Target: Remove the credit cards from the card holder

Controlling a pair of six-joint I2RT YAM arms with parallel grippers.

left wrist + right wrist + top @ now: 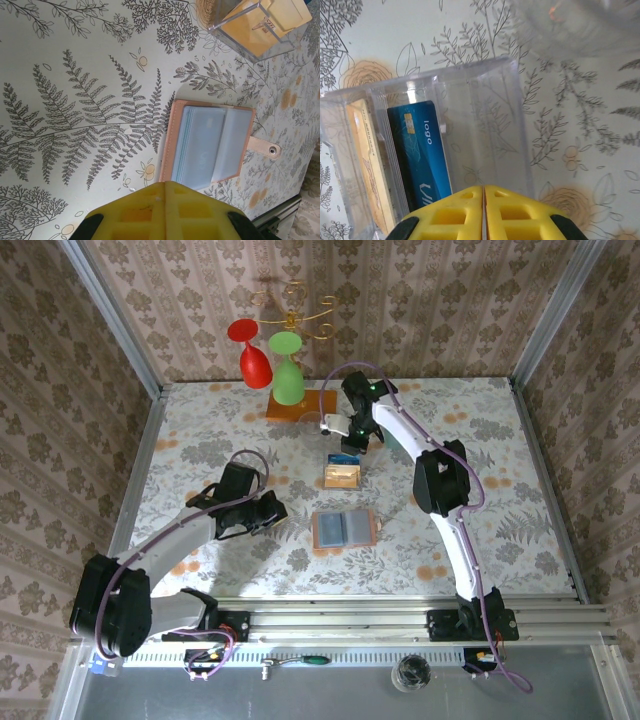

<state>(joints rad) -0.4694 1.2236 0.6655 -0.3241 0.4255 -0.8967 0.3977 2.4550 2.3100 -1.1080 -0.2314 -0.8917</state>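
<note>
Far of the open card holder (345, 528), right jaws hung shut, empty, by the clear box (343, 474); left jaws were shut too. Pinning the holder flat would likely ease extraction.

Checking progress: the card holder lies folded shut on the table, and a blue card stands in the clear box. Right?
No: the card holder lies open on the table, pockets up, as the left wrist view shows. The blue card does stand in the clear box.

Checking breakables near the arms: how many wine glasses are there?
2: a red glass and a green glass, side by side on the rack at the back.
</note>
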